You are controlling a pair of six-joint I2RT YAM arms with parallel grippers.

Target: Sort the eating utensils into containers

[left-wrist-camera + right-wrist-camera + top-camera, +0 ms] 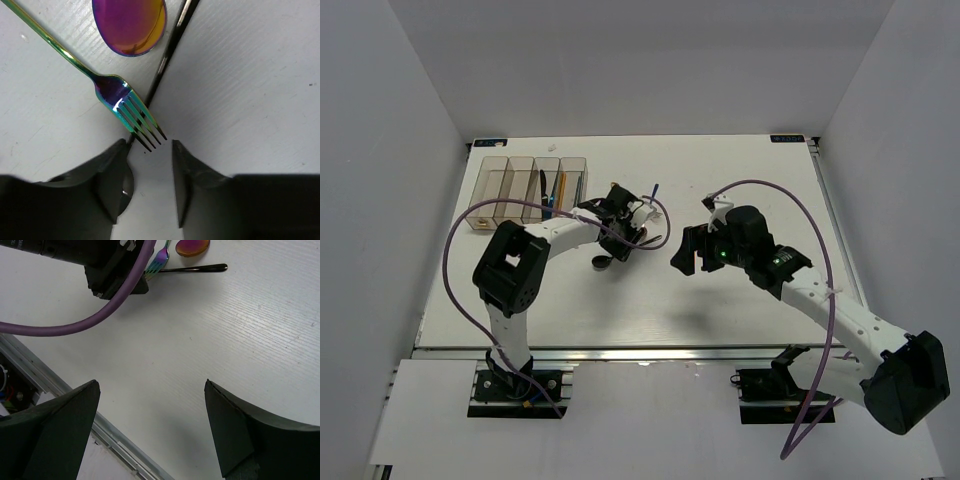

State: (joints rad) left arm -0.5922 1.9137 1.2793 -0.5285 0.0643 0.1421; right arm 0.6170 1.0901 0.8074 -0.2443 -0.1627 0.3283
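Surface [720, 310]: white, carrying fork [125, 105]
Walls [640, 60]: pale grey, enclosing it
Left end effector [148, 145]: hanging apart
Right end effector [151, 385]: gaping wide

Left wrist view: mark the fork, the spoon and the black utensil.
fork [114, 92]: left wrist view, on the head just above the tines.
spoon [130, 22]: left wrist view, middle of its purple-gold bowl.
black utensil [165, 60]: left wrist view, on its slim handle.

Four clear bins [492, 190] sit joined in a row at the far left of the counter [740, 320]. Near the middle lie one iridescent fork [127, 107], one iridescent spoon [129, 22] and one black spoon [167, 55]. The pieces inside the bins are too small to count.
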